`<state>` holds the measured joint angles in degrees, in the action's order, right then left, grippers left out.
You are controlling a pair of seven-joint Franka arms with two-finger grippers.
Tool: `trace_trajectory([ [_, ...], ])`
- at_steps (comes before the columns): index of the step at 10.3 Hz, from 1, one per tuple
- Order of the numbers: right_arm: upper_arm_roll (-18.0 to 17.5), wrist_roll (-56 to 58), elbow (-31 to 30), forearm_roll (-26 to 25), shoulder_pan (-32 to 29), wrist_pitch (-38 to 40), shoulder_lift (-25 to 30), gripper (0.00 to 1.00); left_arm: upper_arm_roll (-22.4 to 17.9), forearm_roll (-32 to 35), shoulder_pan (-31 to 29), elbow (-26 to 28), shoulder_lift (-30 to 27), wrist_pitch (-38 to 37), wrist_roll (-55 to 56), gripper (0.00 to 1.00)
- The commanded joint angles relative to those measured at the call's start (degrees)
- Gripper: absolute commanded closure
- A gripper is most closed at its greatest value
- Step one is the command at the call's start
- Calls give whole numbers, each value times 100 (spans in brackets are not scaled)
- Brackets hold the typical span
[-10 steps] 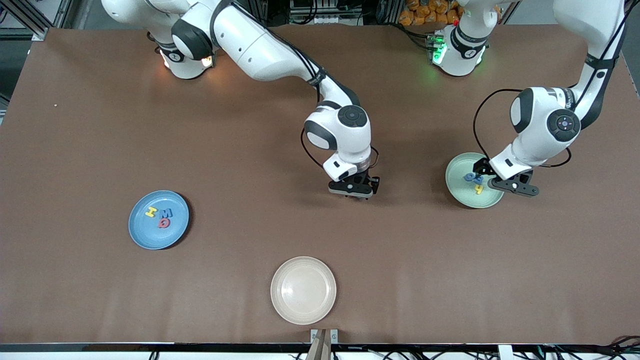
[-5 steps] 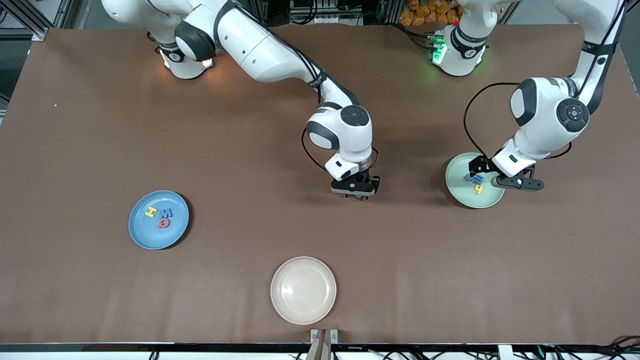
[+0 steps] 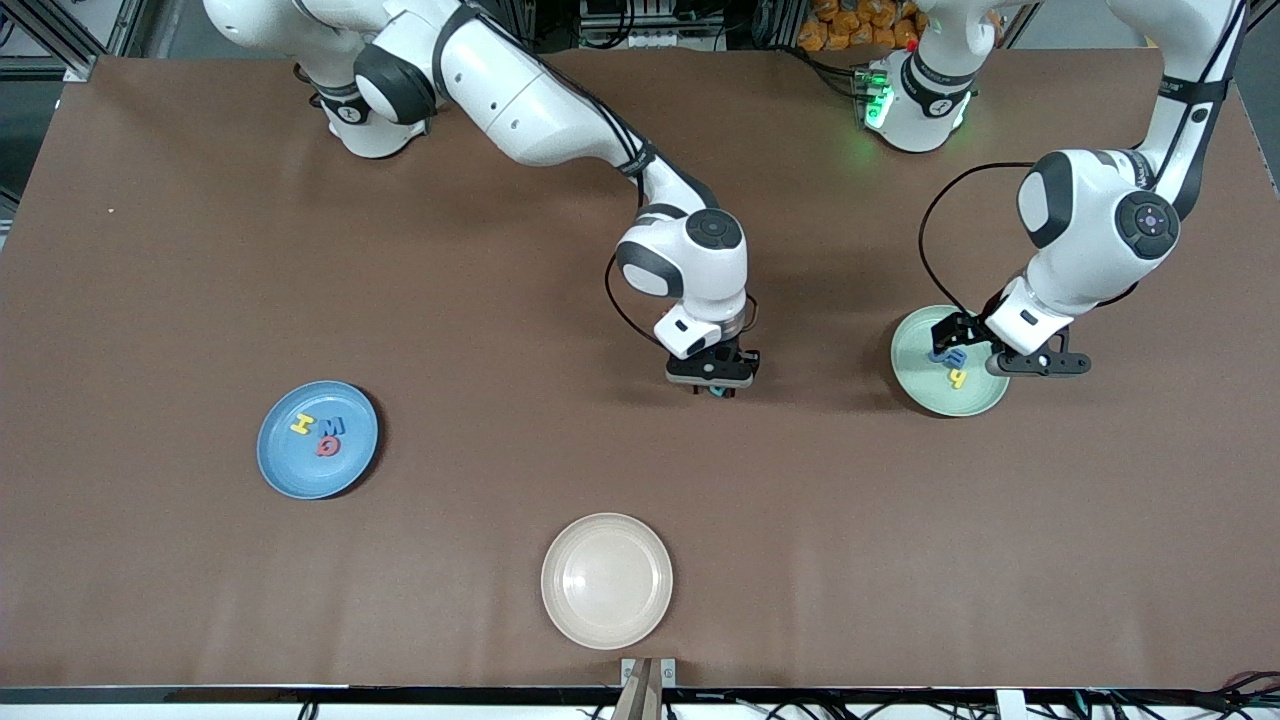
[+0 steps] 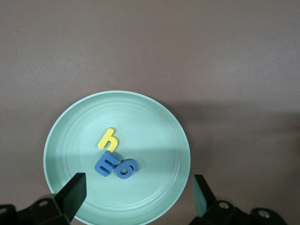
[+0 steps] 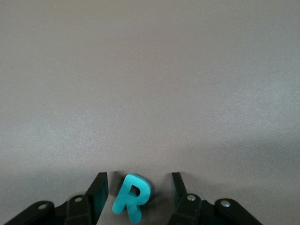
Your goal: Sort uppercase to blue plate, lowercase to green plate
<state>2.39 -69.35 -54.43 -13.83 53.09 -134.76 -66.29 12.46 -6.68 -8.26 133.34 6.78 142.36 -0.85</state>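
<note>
The teal R lies flat on the brown table near its middle, seen as a teal spot under the right hand. My right gripper is down around it, open, with a gap on each side of the letter. The blue plate at the right arm's end holds a yellow H, a blue M and a red Q. The green plate holds a yellow h and two blue lowercase letters. My left gripper hangs open and holds nothing over that green plate.
A cream plate with nothing on it sits near the table edge closest to the front camera. Bare brown table lies between the three plates.
The right gripper's fingers have drawn closer together around the R. The left arm has shifted slightly above the green plate, still open.
</note>
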Motion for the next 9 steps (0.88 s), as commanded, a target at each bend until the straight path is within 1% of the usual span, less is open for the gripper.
trace_trajectory([
  [1, 51, -62, 257, -137, 44, -42, -183, 44, 54, -149, -17, 52, -177, -112, 329, 0],
  [3, 51, 87, 257, -172, 61, -42, -183, 57, 63, -158, -9, 35, -186, -121, 366, 0],
  [4, 42, 131, 257, -286, 53, -42, -191, 59, 98, -158, 0, 8, -186, -138, 505, 0],
  [5, 42, 141, 257, -348, 61, -51, -209, 59, 177, -158, -9, -96, -195, -330, 690, 0],
  [7, 42, 141, 257, -410, 70, -77, -270, 60, 204, -149, 9, -203, -264, -551, 980, 0],
  [8, 42, 141, 248, -418, 79, -86, -279, 60, 343, -149, 0, -168, -308, -560, 1251, 0],
  [9, 33, 149, 248, -523, 79, -86, -279, 67, 449, -149, -9, -142, -335, -560, 1515, 0],
])
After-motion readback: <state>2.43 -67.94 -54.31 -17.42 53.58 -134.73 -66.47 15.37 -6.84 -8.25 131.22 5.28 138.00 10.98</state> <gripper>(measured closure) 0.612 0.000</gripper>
